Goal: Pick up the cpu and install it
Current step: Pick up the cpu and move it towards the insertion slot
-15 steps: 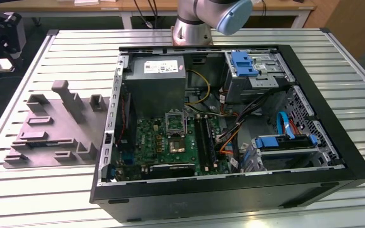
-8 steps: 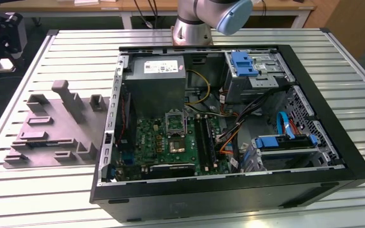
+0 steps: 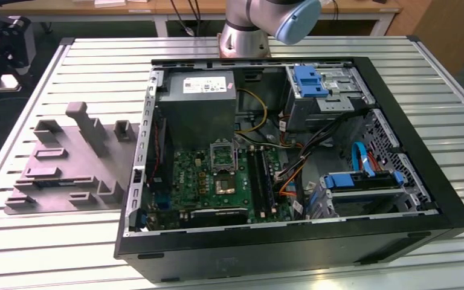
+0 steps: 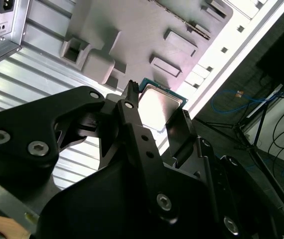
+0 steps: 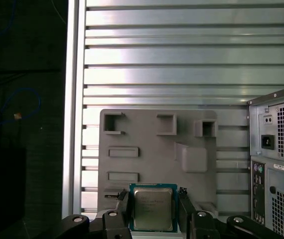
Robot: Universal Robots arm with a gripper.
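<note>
Your gripper [image 5: 153, 195] gripped the cpu [image 5: 153, 210] firmly between its fingers, apparently lifted clear above the grey fixture tray [image 5: 157, 154] on the slatted table [image 5: 157, 74]. Pickup looked complete. Installation remained: the motherboard socket [image 3: 225, 181] inside the open computer case [image 3: 296, 244] appeared unfilled.

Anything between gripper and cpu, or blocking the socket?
Nothing: the black gripper grips the small silvery square cpu by two edges. In the exterior view, nothing visible covers the socket on the green motherboard.
</note>
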